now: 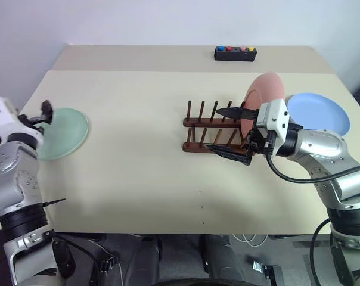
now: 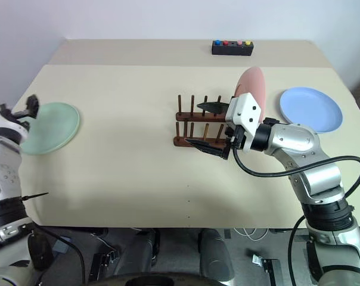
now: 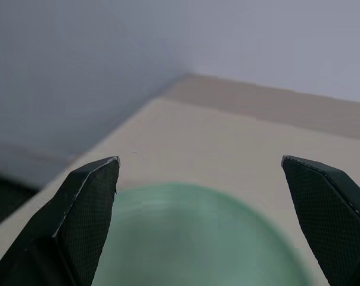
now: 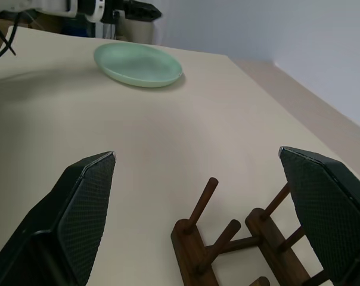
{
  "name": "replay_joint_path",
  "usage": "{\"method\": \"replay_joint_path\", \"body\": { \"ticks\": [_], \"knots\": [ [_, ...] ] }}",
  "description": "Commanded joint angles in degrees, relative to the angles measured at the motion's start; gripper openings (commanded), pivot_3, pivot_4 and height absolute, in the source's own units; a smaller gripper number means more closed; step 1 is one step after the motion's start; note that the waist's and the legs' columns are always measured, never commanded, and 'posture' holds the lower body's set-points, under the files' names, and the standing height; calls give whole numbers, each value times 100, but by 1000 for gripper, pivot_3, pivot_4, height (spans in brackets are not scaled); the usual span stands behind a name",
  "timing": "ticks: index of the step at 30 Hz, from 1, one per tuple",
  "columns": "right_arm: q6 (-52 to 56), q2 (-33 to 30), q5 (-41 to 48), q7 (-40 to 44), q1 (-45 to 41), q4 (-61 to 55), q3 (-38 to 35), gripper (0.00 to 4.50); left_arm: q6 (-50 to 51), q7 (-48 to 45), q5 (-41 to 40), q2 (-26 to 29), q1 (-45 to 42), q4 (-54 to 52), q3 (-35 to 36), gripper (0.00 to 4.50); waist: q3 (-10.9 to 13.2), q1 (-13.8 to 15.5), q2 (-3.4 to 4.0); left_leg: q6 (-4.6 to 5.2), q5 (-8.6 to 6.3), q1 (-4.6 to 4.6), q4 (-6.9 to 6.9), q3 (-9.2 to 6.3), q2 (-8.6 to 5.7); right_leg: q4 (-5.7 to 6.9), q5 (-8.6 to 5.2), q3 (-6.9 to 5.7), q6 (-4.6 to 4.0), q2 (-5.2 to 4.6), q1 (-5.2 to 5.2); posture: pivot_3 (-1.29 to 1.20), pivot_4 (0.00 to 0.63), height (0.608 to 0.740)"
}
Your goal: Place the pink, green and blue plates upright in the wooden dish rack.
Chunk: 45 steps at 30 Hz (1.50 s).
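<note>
The pink plate (image 1: 264,94) stands upright at the right end of the wooden dish rack (image 1: 199,126). My right gripper (image 1: 211,128) hovers at the rack just left of that plate, open and holding nothing, its fingers (image 4: 84,202) spread wide. The blue plate (image 1: 318,113) lies flat on the table to the right of the rack. At the table's left edge the green plate (image 1: 64,132) lies flat. My left gripper (image 3: 199,161) is level at the green plate's left rim, open and empty.
A black box with coloured buttons (image 1: 235,53) sits at the far edge of the beige table (image 1: 138,167). A broad stretch of bare tabletop lies between the green plate and the rack. Several rack pegs (image 4: 202,199) left of the pink plate hold nothing.
</note>
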Motion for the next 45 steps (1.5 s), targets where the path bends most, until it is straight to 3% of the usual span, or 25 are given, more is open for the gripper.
{"method": "replay_joint_path", "body": {
  "ticks": [1,16,19,26,33,38,45],
  "knots": [
    [-181,113,-106,58,-75,16,-34,4500,459,661,114,133,-16,236,336,4465,0,-6,0,0,0,0,1,-1,0,1,0,-1,0,0,0,0,150,730],
    [-255,214,-332,-51,289,-79,-154,4500,1305,1543,-519,-98,-471,1151,1004,4465,-6,-12,-12,-4,2,1,1,-2,0,4,2,-2,-1,0,1,0,150,730],
    [-280,206,-357,-81,339,-81,-181,4500,1196,1745,-751,-294,-570,1143,1261,3557,-7,-7,-14,-4,2,1,1,-2,0,4,2,-3,-1,-1,1,0,150,730],
    [-304,211,-380,-90,347,-56,-184,4500,1094,1681,-866,-468,-551,891,1128,49,-9,-4,-16,-7,4,1,2,-2,0,5,2,-3,-1,-1,1,0,150,730],
    [-331,228,-431,-85,300,-10,-165,4500,812,1148,-1088,-573,-632,591,848,49,-9,3,-16,-8,4,2,2,-2,0,5,2,-2,-1,-1,3,0,150,730],
    [-611,283,-918,-212,42,145,51,4500,-163,386,-560,-700,-803,-450,-429,49,-4,21,-27,-17,9,-3,4,-3,-1,3,5,-4,-4,-1,2,0,150,730],
    [-1551,610,-2012,-566,-482,466,535,4500,-658,374,-57,-1178,-1574,-1109,-1636,49,-4,3,-27,-18,10,-1,1,-2,-1,1,7,-3,-2,-1,2,0,150,730]
  ]
}}
